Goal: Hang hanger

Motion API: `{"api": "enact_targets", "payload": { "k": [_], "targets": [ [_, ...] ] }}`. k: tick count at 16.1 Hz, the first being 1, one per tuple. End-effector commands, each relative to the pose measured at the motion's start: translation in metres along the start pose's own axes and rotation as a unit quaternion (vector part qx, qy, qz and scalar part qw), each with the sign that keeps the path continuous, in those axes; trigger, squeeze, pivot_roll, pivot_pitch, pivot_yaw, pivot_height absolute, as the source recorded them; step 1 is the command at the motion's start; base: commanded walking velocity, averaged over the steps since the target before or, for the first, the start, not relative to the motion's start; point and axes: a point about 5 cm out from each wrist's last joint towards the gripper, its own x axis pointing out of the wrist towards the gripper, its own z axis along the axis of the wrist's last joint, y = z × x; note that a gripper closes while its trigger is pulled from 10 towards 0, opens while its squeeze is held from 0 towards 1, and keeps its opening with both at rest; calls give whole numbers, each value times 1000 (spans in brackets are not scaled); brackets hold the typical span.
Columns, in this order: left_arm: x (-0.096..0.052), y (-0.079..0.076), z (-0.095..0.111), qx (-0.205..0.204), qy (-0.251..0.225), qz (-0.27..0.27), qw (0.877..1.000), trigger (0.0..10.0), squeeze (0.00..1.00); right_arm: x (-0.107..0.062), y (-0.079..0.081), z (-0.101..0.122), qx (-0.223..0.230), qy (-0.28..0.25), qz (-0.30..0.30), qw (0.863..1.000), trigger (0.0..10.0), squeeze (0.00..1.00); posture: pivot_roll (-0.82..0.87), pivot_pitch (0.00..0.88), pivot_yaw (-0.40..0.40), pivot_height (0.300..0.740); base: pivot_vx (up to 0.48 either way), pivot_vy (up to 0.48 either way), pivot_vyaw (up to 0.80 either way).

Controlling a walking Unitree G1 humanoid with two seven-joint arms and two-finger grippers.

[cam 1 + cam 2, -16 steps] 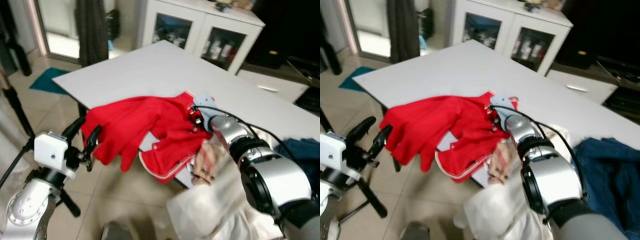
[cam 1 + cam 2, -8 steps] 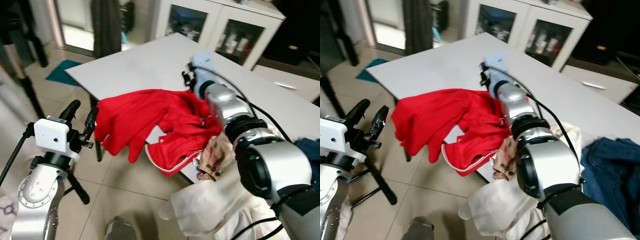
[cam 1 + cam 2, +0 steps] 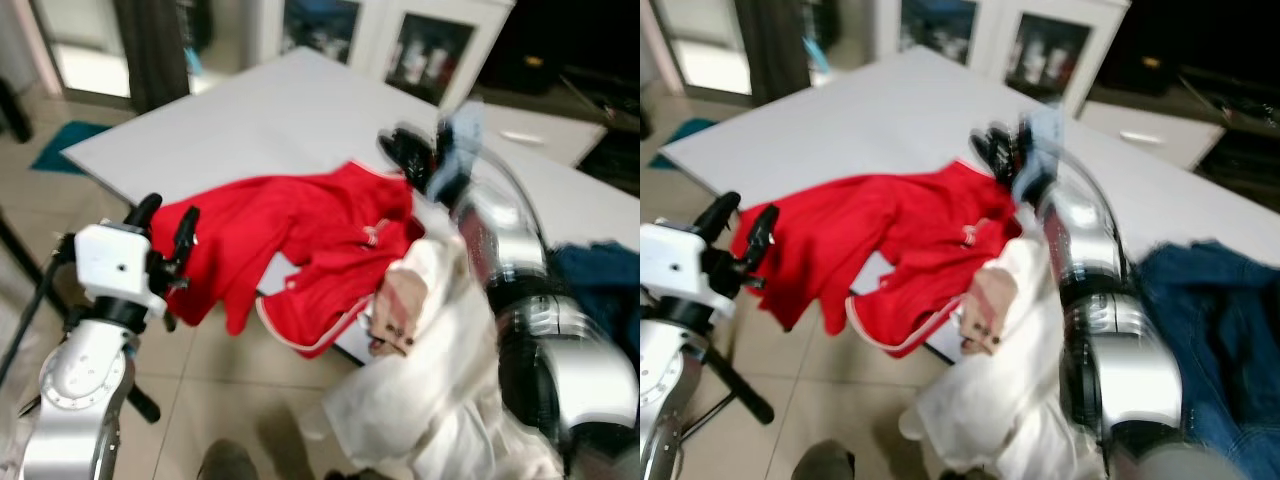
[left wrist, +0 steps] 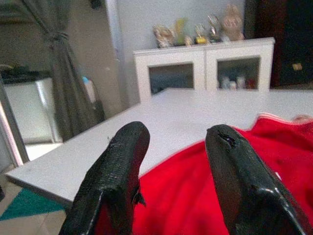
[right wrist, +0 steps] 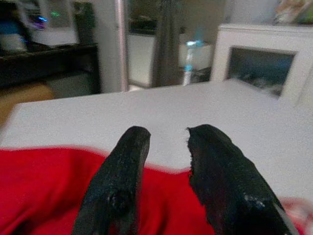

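Red garment is draped over the bench front edge; no hanger can be made out, maybe buried in it. Right claw hovers over the garment's far side, fingers apart, empty, heavily blurred. Left claw is apart too, off the front-left corner. Locate the hanger hook before closing. White cloth and denim crowd the right edge.

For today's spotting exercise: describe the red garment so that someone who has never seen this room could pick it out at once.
Start at the big white table in front of the white cabinet. On its near edge lies the red garment, crumpled and hanging partly over the side. It is bright red with thin white trim, unlike the cream cloth and blue denim beside it.
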Motion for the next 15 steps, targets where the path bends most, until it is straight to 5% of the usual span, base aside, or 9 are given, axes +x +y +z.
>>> {"api": "enact_targets", "payload": {
  "k": [1, 5, 8, 13, 15],
  "targets": [
    [-4, -10, -1, -2, 14, -7, 1000, 10000, 0, -11, 12, 2, 8, -11, 44, 999, 10000, 0, 197, 98, -123, 740, 0, 0, 0],
    [-18, -35, -2, -5, 33, -69, 997, 10000, 0, -78, 39, -34, 23, -17, 28, 999, 10000, 0, 158, 102, -72, 740, 0, 0, 0],
    [-10, -44, 3, 4, 14, -116, 993, 10000, 0, -100, 48, -21, 24, -47, -10, 999, 10000, 0, 105, 92, -14, 740, 0, 0, 0],
    [3, -47, 7, 17, -1, -160, 987, 10000, 0, -130, 62, -25, 1, -20, 10, 1000, 10000, 0, 33, 86, 66, 740, 0, 0, 0],
    [9, -51, 7, 15, -2, -185, 983, 10000, 0, -127, 50, -17, -34, -8, 1, 999, 10000, 0, 12, 101, 91, 740, 0, 0, 784]
  ]
}}
